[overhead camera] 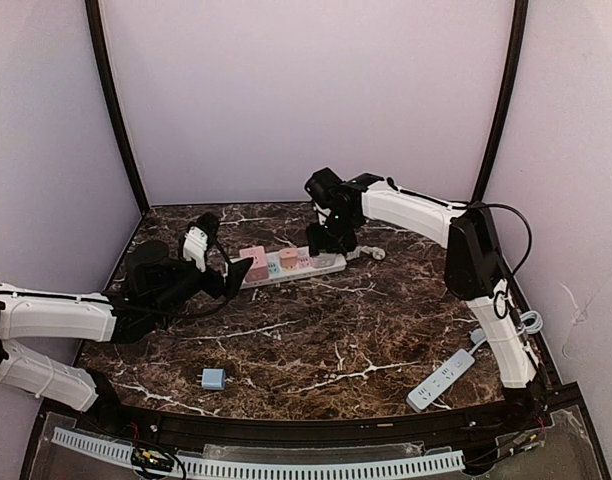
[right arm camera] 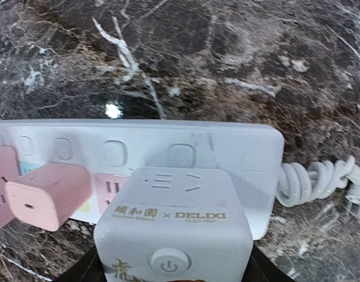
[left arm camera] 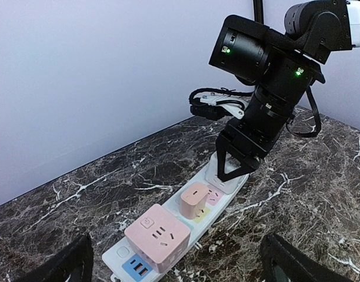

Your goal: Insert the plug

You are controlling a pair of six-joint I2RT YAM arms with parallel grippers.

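Right pincer [left arm camera: 235, 169] releasing white plug [right arm camera: 174, 235], plug sitting on right end of strip [right arm camera: 242, 147], beside pink adapter [right arm camera: 47, 197]. Left pincer [overhead camera: 238, 277] hovering wide open at strip's left end, over surface [overhead camera: 316, 340].

we see a lab test cell: marble-patterned tabletop [overhead camera: 386, 330] boxed in by pale walls [overhead camera: 306, 100], black corner poles [overhead camera: 113, 100], slotted cable duct [overhead camera: 286, 467] at the near edge.

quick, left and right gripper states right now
Left gripper: open, holding nothing.
Right gripper: opening, letting go of the white cube.
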